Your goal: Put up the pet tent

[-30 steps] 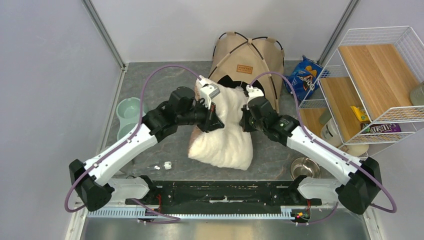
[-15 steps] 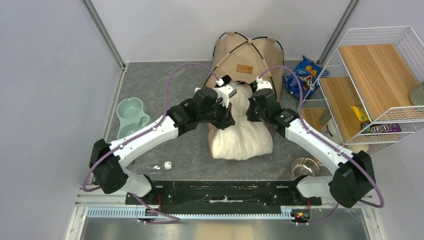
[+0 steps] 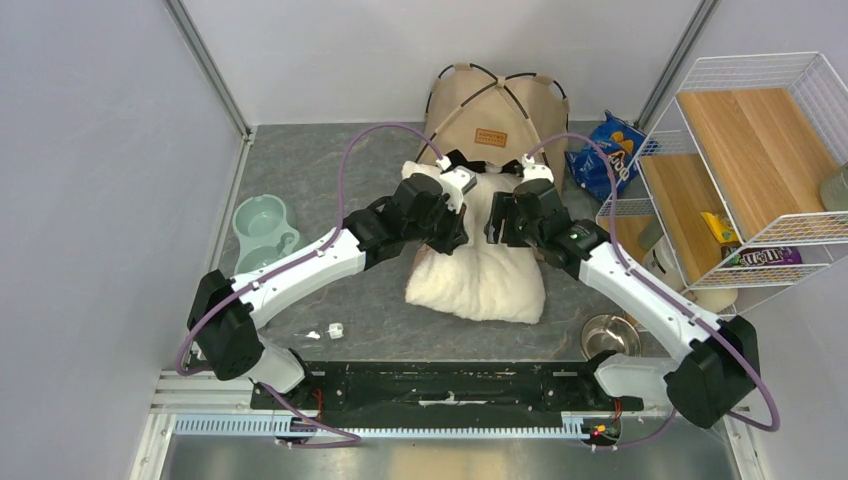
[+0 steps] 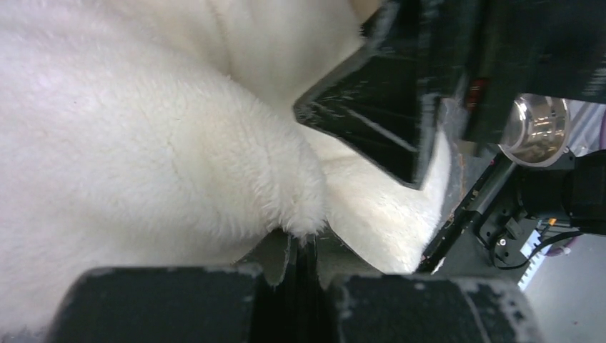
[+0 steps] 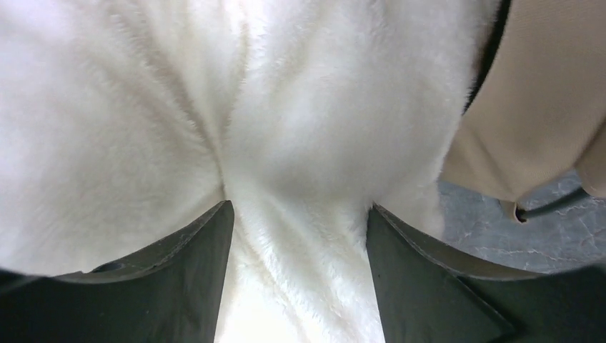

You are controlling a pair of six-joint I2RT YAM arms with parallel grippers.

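Although the pet tent (image 3: 470, 115) stands at twelve o'clock, its pillow (image 3: 480, 280) lies mostly outside, my left gripper (image 4: 304, 249) pinching it, right gripper (image 5: 296, 232) agape.

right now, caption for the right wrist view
Open right gripper over the fluffy white pillow, tan tent beside it.

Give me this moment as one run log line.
left gripper: shut on fluffy white pillow fold | right gripper: open, straddling pillow | pillow: far end at pet tent opening, rest outside
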